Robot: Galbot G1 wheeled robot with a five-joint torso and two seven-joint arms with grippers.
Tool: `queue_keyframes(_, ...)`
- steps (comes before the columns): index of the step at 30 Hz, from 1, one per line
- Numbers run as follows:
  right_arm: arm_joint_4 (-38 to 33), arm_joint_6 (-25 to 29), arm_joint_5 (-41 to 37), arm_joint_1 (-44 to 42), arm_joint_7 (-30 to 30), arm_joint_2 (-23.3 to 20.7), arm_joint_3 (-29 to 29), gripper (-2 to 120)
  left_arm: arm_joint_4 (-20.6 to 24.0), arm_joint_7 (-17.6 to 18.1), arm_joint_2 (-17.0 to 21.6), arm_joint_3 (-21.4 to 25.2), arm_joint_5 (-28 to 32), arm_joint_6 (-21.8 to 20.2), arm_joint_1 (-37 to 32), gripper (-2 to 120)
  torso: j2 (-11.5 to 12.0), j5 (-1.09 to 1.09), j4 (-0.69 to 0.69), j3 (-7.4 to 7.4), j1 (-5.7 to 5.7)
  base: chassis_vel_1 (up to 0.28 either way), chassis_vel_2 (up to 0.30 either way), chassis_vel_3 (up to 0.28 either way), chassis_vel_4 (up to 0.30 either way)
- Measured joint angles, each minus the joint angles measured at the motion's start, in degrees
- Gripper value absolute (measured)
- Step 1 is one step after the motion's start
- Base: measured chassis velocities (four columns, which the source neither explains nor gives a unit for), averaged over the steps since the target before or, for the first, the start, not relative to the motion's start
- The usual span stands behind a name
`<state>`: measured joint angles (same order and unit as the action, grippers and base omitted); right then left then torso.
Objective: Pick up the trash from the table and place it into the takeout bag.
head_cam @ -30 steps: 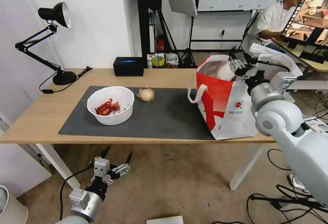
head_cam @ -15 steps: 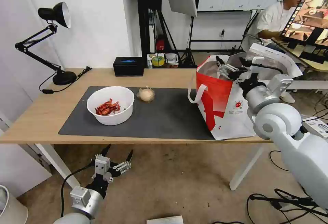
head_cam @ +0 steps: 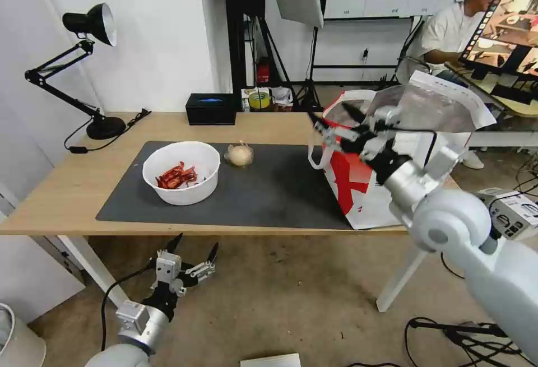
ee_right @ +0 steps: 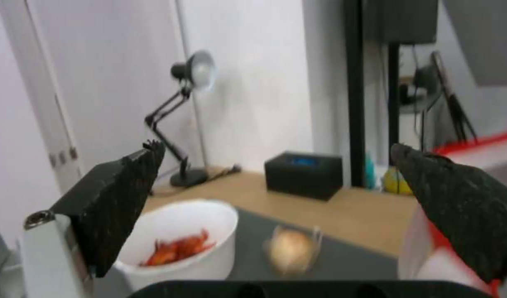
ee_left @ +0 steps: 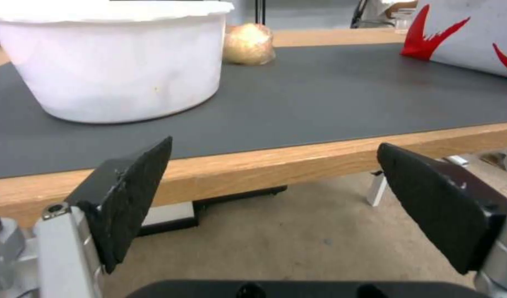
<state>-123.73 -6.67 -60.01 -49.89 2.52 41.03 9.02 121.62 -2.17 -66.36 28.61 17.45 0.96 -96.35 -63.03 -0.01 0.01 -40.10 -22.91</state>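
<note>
Bowl (head_cam: 181, 172) white, round, red shell scraps inside, sitting on the mat (head_cam: 269, 193) near the bagged lump (head_cam: 240, 155); bag (head_cam: 381, 171) partly hidden behind right gripper (head_cam: 332, 119), spread wide, empty; left gripper (head_cam: 193, 248) parked below table (head_cam: 56, 187), also spread.

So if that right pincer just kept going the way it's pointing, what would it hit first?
Probably the wall behind the table, which sits nearly centred ahead of the open right pincer, with the small bagged beige lump and white bowl well below that line. Depth is hard to judge.

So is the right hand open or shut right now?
Open and empty: the right hand has its two fingers spread wide apart beside the takeout bag, nothing between them.
</note>
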Motion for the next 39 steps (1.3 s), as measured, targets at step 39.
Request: queue_keyframes(39,-0.34,9.2,34.17,-40.0,20.0,14.45,2.29,100,-0.49,0.06,-0.14,-0.66,0.04,0.18,0.27,100,0.0,0.0,-0.01,0.0,0.0,0.0,0.0,0.0,0.0)
